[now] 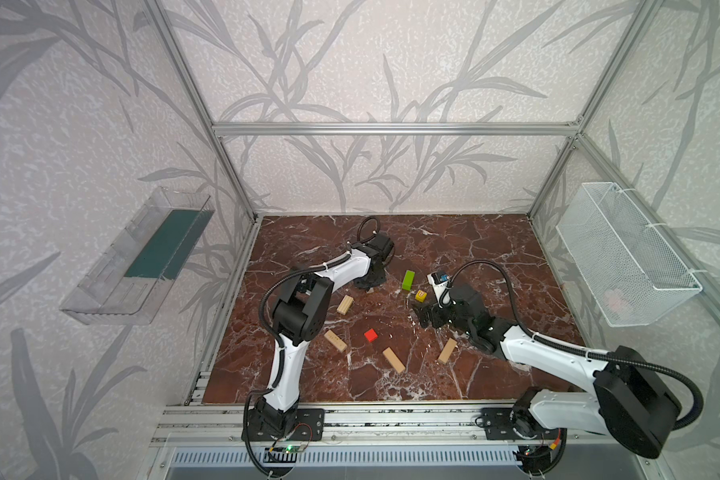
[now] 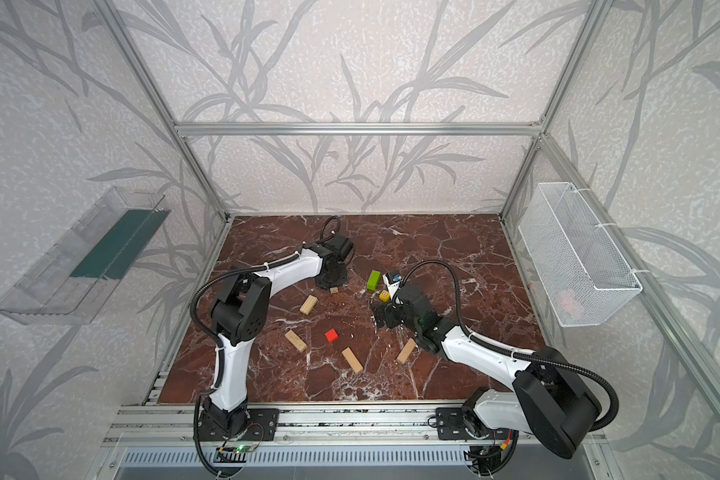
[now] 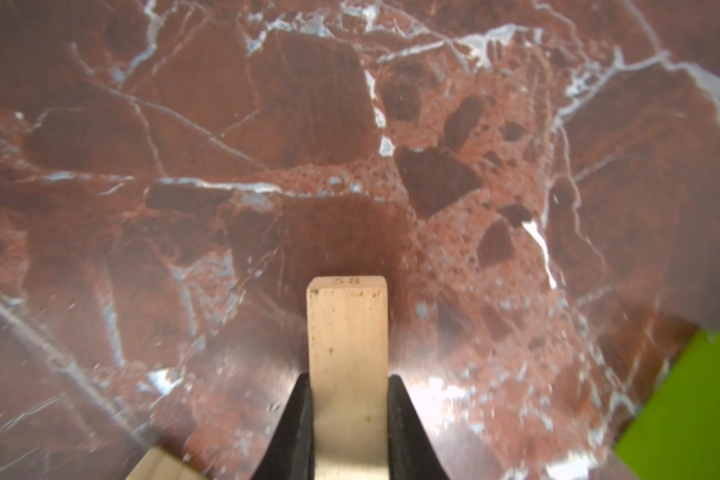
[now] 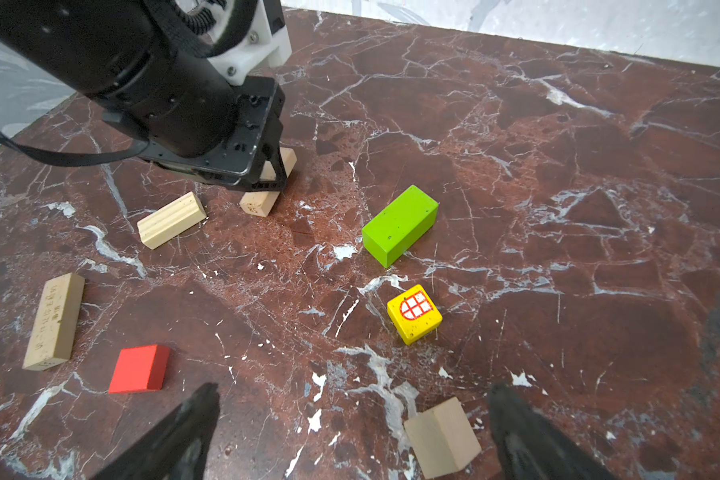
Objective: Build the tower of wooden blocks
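Blocks are lying scattered across the red marble table [image 1: 495, 257], with no tower begun, as the left claw [image 3: 349, 380] is pinching a small wood block [image 3: 347, 324] toward the back of the table. It is gripping the block across its narrow width, leaving one end jutting free, which looks suited to setting it down flat as a base. Whether the block is resting on the table or hanging just above it cannot be told. The green bar [image 1: 408, 279] is lying near it, and the yellow cube [image 1: 420, 295] is sitting closer to the right claw [image 4: 352, 399]. The red cube [image 1: 371, 335] and four pale planks [image 1: 393, 360] are lying nearer the front, none touching. The right claw is hovering low, fingers spread wide and gripping nothing, seemingly awaiting its turn, and a pale wood piece [image 4: 441, 436] is showing between its fingers.
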You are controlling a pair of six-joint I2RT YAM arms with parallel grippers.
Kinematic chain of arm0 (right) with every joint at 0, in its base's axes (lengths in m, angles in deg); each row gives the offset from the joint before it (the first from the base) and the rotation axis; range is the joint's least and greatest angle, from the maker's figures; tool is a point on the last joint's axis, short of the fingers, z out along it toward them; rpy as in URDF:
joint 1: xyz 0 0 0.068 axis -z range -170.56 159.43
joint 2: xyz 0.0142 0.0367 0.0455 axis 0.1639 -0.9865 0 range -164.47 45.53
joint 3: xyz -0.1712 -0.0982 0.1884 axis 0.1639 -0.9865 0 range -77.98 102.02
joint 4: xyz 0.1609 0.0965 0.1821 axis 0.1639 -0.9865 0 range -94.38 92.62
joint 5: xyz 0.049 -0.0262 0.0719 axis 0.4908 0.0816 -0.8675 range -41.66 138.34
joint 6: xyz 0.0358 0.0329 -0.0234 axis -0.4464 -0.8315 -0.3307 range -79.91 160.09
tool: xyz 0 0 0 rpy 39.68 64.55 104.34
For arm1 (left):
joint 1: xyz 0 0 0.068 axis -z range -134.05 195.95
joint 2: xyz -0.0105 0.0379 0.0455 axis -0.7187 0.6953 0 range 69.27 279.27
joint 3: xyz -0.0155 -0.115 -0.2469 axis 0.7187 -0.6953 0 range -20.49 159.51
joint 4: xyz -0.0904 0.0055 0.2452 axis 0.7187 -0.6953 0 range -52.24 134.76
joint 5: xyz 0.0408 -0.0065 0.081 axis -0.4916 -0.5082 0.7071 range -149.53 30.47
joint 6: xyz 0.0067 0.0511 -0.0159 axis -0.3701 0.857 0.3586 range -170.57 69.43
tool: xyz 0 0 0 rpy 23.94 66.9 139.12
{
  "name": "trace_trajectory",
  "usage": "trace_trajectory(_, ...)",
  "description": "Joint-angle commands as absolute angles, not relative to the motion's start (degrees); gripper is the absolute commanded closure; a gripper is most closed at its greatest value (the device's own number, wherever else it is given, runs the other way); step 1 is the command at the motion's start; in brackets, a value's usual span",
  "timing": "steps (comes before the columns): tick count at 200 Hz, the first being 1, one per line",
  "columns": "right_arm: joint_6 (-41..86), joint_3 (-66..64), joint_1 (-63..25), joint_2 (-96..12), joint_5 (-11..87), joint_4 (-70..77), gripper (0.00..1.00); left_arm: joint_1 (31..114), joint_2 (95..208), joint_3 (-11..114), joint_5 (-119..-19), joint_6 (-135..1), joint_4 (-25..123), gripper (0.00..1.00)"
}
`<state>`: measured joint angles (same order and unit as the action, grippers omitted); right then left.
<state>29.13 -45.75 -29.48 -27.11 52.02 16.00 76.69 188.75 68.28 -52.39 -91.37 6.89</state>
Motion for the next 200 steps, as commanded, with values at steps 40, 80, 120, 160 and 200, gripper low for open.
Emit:
trace_trajectory(40,26.0,-48.5,-29.5,-20.9,52.6,11.9,0.01,79.9,176.8,56.9,-57.4,-89.0,8.3,0.89)
trace_trajectory(80,17.7,-49.9,-29.5,-17.3,47.4,6.7,0.01,83.3,172.3,51.1,-56.6,-89.8,9.6,0.90)
trace_trajectory(120,20.2,-53.3,-29.5,-15.7,48.7,7.1,0.01,87.4,173.2,50.0,-54.4,-91.4,11.5,0.91)
trace_trajectory(160,25.1,-53.1,-29.5,-17.1,46.9,8.1,0.01,89.5,176.3,51.4,-53.7,-91.8,13.3,0.92)
trace_trajectory(200,27.1,-53.1,-29.5,-16.0,45.5,8.0,0.01,90.3,178.1,51.0,-53.6,-90.9,16.1,0.93)
